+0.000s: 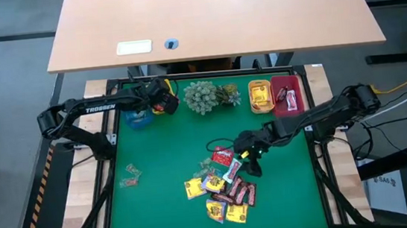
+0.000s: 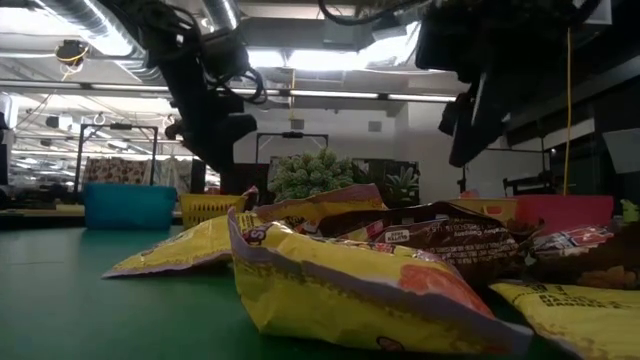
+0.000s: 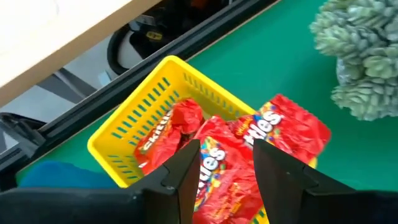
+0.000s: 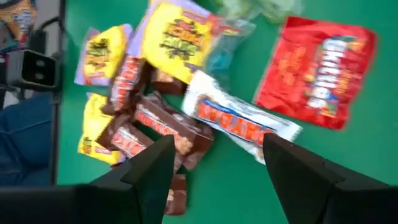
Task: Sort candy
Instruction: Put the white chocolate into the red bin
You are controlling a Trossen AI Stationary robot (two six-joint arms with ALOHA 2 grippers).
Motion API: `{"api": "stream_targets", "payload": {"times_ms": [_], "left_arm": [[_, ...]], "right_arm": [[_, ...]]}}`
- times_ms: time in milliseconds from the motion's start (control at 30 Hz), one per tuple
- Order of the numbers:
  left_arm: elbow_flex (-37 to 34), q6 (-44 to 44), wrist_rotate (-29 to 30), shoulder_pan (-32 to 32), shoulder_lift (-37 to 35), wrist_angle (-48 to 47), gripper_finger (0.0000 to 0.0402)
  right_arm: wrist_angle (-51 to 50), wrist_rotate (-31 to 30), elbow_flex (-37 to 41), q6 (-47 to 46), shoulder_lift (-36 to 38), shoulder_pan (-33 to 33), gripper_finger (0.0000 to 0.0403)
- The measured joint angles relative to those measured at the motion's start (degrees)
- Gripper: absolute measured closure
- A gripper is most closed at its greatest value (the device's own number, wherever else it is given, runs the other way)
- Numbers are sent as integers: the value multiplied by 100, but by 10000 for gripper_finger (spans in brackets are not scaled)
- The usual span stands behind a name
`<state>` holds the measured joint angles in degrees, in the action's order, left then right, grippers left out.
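The left arm carries the white word TROSSEN along its dark link and reaches to the far-left part of the green mat, its left gripper (image 3: 226, 177) poised over the yellow bin (image 3: 134, 121), a ribbed plastic basket with slotted walls. The fingers stand parted with nothing between them; just beneath lie crinkled red Skittles packets (image 3: 273, 134), glossy, the white lettering readable, resting in the basket and over its rim. Beside it sits a blue bin (image 1: 138, 119). Near the left edge of the mat lie two small clear-wrapped sweets (image 1: 130, 176), apart from the rest. At the far middle stands a knobbly grey-green plant cluster (image 1: 203, 97). The main candy pile (image 1: 222, 191) lies near the middle of the mat: yellow square packets, dark brown bars, a white PayDay bar (image 4: 239, 121) and one flat red Skittles packet (image 4: 317, 71). The right gripper (image 4: 217, 165) hovers over that pile, arm stretched in low from the right, its fingers wide apart and empty. At the far right sit an orange bin (image 1: 260, 96) and a red bin (image 1: 287, 95).
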<state>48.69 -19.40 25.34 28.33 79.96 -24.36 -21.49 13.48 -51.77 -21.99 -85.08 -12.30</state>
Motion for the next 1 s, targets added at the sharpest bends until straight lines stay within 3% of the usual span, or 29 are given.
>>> {"api": "stream_targets", "payload": {"times_ms": [367, 533, 833, 1000], "left_arm": [[0, 3, 2, -298, -2, 256, 267], [0, 4, 3, -446, -2, 255, 267], [0, 48, 4, -566, -4, 258, 267], [2, 48, 4, -566, -4, 268, 267]], "right_arm": [[42, 563, -2, 641, -382, -6, 158], [220, 506, -2, 886, -380, -6, 158], [389, -671, -2, 1359, -516, -8, 158], [251, -692, 0, 1480, -712, -12, 158]]}}
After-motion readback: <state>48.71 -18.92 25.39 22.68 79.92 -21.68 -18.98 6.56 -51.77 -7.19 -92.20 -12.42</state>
